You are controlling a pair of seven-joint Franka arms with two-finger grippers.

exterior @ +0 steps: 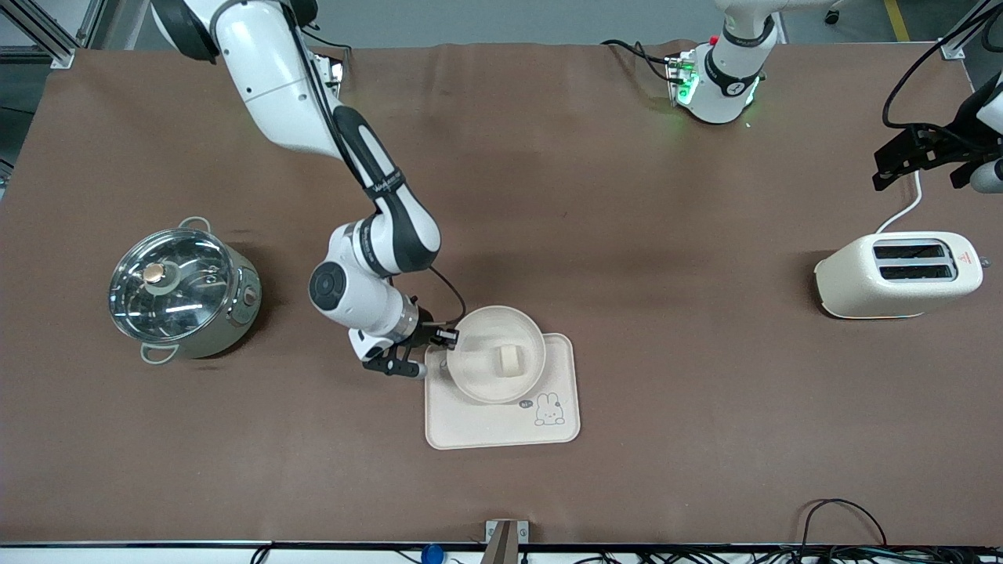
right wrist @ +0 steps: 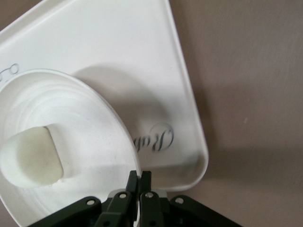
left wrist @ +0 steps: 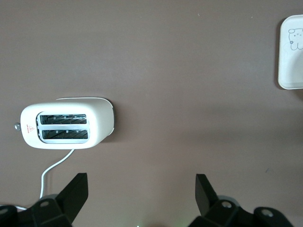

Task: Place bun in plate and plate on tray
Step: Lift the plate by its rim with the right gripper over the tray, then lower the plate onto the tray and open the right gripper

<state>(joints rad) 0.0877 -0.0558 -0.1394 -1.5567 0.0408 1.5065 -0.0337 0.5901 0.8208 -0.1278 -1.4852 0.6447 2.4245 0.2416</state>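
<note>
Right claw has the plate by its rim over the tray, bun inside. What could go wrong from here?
1. The right claw pinches only the thin rim of the plate; the plate could slip or tip.
2. The bun lies loose in the plate and may roll out if it tilts.
3. The plate overhangs the edge of the tray farthest from the front camera; released there, it may sit crooked.
The left claw waits open above the toaster.

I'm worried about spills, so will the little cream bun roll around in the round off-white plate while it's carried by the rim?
Probably some. The small pale cream bun looks rounded and lies loose in the round off-white plate, so tilting could roll it. The raised rim should likely contain it. The right hand pinches only one edge, so sagging seems possible.
</note>
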